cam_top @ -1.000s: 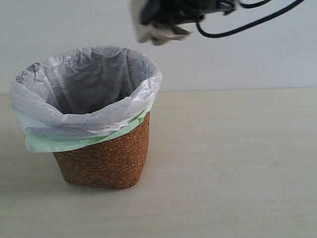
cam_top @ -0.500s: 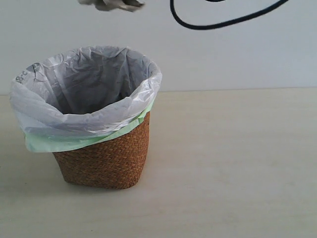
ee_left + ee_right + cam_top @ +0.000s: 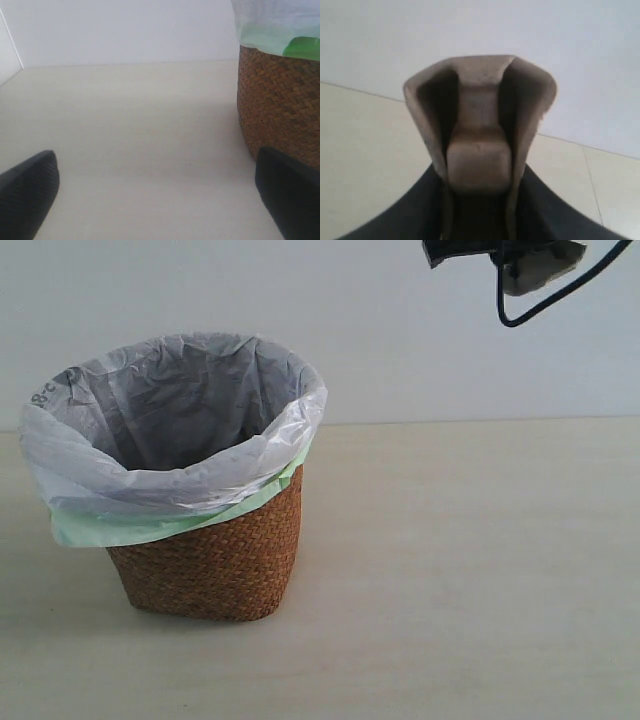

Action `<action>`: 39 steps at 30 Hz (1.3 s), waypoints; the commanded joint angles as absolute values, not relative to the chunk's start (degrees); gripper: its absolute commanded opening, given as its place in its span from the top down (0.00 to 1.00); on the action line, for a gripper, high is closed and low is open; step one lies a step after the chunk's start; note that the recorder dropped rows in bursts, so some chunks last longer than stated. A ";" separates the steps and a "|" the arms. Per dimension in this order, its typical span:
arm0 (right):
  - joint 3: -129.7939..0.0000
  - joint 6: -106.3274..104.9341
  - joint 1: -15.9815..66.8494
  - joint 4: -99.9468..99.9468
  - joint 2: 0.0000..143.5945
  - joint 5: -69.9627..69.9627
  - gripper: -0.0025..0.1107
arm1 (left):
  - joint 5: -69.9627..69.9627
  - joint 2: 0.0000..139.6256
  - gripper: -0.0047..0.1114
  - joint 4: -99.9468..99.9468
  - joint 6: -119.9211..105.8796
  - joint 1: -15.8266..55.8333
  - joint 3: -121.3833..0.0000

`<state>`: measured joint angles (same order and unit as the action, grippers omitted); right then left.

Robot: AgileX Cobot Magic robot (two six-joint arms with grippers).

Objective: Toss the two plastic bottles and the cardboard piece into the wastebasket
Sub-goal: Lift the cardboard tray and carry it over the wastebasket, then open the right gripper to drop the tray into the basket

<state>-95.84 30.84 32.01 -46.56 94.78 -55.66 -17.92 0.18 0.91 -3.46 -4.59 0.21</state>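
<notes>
a brown woven wastebasket [image 3: 210, 560] stands on a pale wooden surface [image 3: 460, 570], toward the left of the exterior view. a translucent white bag [image 3: 170, 430] lines it and folds over the rim, with a pale green bag [image 3: 150, 525] showing as a band beneath the fold. what lies inside the basket cannot be seen from this angle.

at the top right corner of the exterior view, part of the right arm [image 3: 500, 255] hangs high above the surface, well apart from the basket, with a black cable [image 3: 540, 305] looping below it.

in the right wrist view, the right claw [image 3: 477, 200] is closed on the cardboard piece [image 3: 477, 135], a tan moulded-pulp tray held upright between the dark fingers [image 3: 545, 205], its hollows facing the camera.

in the left wrist view, the left claw [image 3: 155, 200] sits low over the surface with its two dark fingertips [image 3: 27, 192] spread wide and nothing between them. the wastebasket [image 3: 280, 105] stands just beside one fingertip.

no bottles are visible in any view.
</notes>
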 commanded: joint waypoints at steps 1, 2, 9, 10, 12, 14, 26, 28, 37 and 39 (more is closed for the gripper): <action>-96.11 33.07 31.91 -42.66 94.56 -55.63 0.98 | -17.52 0.00 0.03 1.02 -2.96 -4.20 0.00; -96.11 33.07 31.91 -38.05 94.56 -54.29 0.98 | -17.52 0.00 0.03 1.02 -2.96 -4.20 0.00; -96.11 6.23 31.94 25.96 94.22 -30.96 0.98 | -17.52 0.00 0.03 1.02 -2.96 -4.20 0.00; -96.11 -5.06 31.94 41.41 94.22 -29.17 0.98 | -17.52 0.00 0.03 1.02 -2.96 -4.20 0.00; -96.11 -29.21 31.79 62.80 94.65 -28.85 0.91 | -17.52 0.00 0.03 1.02 -2.96 -4.20 0.00; -96.11 -30.66 31.19 66.15 95.52 -29.25 0.75 | -17.52 0.00 0.03 1.02 -2.96 -4.20 0.00; -96.11 -27.52 30.95 58.68 97.14 -35.46 0.16 | -17.52 0.00 0.03 1.02 -2.96 -4.20 0.00; -96.11 -27.52 30.95 57.85 97.14 -36.01 0.16 | -17.52 0.00 0.03 1.02 -2.96 -4.20 0.00; -96.11 -10.34 30.85 28.27 97.14 -41.88 0.17 | -17.52 0.00 0.03 1.02 -2.96 -4.20 0.00; -96.11 -5.27 30.85 19.71 97.14 -44.61 0.24 | -17.52 0.00 0.03 1.02 -2.96 -4.20 0.00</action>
<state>-95.97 -13.04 31.31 32.43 97.67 -41.04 -17.92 0.18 0.91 -3.46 -4.59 0.21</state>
